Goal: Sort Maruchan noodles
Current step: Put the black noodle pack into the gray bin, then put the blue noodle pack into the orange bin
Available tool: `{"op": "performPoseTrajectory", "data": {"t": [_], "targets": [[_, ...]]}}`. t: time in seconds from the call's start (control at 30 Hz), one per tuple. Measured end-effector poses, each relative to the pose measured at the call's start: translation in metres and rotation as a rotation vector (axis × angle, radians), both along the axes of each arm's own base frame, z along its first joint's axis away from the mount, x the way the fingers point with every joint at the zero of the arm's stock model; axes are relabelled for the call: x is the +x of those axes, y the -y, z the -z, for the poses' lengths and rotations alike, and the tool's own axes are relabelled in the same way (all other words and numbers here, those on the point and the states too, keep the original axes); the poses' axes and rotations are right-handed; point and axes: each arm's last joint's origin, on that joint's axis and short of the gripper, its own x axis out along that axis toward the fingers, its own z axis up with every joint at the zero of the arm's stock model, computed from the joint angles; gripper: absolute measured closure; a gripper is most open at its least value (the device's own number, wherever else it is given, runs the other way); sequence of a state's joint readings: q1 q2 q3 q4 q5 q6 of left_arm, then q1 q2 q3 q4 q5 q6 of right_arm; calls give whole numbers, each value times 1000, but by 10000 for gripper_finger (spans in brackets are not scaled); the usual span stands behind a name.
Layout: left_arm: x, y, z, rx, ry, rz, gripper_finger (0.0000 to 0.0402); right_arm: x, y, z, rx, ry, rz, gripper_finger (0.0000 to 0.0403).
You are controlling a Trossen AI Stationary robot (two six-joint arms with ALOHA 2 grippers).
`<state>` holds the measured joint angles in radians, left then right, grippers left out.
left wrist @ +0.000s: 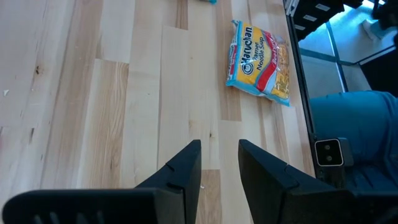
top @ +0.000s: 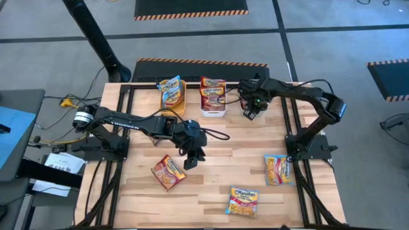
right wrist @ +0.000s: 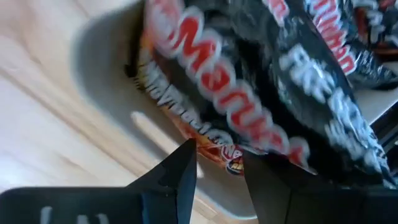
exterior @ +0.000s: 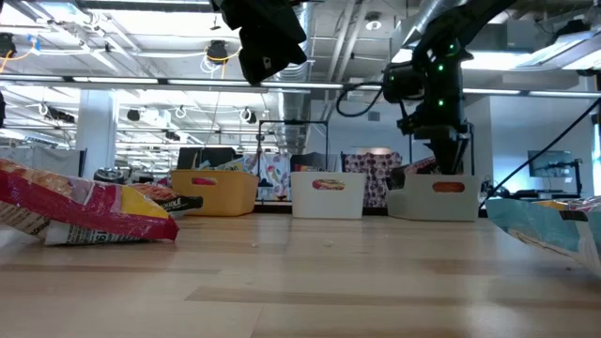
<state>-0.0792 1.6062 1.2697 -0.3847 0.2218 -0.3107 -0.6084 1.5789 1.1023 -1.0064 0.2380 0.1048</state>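
Observation:
Four Maruchan noodle packets lie flat on the table: a red-orange one (top: 168, 172), a yellow-and-blue one (top: 243, 200), another yellow-and-blue one (top: 279, 169) (left wrist: 258, 59) and a dark one partly hidden under my left arm. My left gripper (top: 192, 161) (left wrist: 219, 155) hangs open above bare wood at mid table, just right of the red-orange packet. My right gripper (top: 250, 114) (right wrist: 217, 168) points down, open, over the grey bin (exterior: 441, 199) at the far edge. Dark red-black packets (right wrist: 267, 74) lie in that bin just beyond its fingertips.
An orange bin (top: 172, 92) holds yellow-and-blue packets and a white bin (top: 213, 96) holds red ones; both stand left of the grey bin along the far edge. Black frame rails (top: 297, 128) run along the table's left and right sides. Bare wood lies at the middle and near left.

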Motion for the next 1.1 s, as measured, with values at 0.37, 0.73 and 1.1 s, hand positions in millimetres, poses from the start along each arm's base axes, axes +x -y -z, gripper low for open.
{"op": "performPoseTrajectory", "data": {"t": [0.37, 0.73, 1.1], "targets": [[0, 0, 0, 21, 7, 19, 309, 2, 19, 23, 19, -38, 52, 276], [-1, 0, 1, 21, -1, 19, 309, -3, 29, 22, -8, -23, 98, 281], [-1, 0, 1, -10, -14, -11, 309, -7, 6, -5, -32, 8, 42, 281]]}}
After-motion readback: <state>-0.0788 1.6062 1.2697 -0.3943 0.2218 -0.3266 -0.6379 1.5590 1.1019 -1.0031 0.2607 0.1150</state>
